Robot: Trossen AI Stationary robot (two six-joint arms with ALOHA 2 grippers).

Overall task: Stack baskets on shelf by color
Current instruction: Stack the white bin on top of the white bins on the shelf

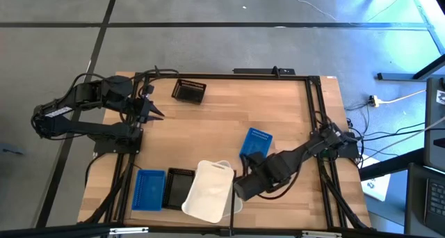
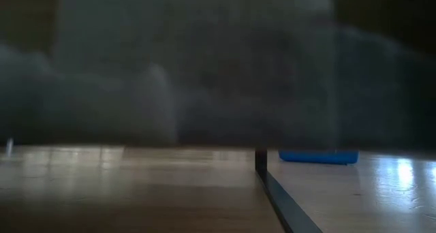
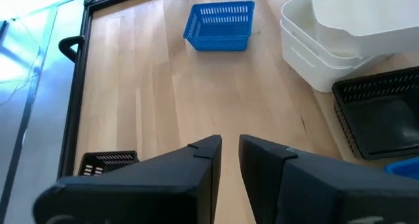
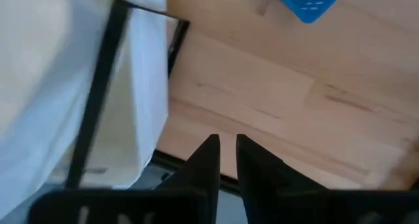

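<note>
On the wooden shelf (image 1: 229, 120), a stack of white baskets (image 1: 208, 191) rests on its base at the near edge. Beside it are a black basket (image 1: 179, 188) and a blue basket (image 1: 148, 189). Another blue basket (image 1: 256, 142) sits mid-board, and a black one (image 1: 189, 91) at the far side. My right gripper (image 1: 241, 188) points down just right of the white stack (image 4: 65, 86), fingers close together with nothing between them (image 4: 224, 142). My left gripper (image 1: 158, 115) hovers at the left rail, also shut and holding nothing (image 3: 229, 142).
Thin black rails (image 1: 313, 106) edge the board on all sides. Bare wood lies between the far black basket and the mid-board blue basket (image 3: 220, 26). The low view is dark and shows only a rail post (image 2: 261, 163) and a blue basket (image 2: 318, 156).
</note>
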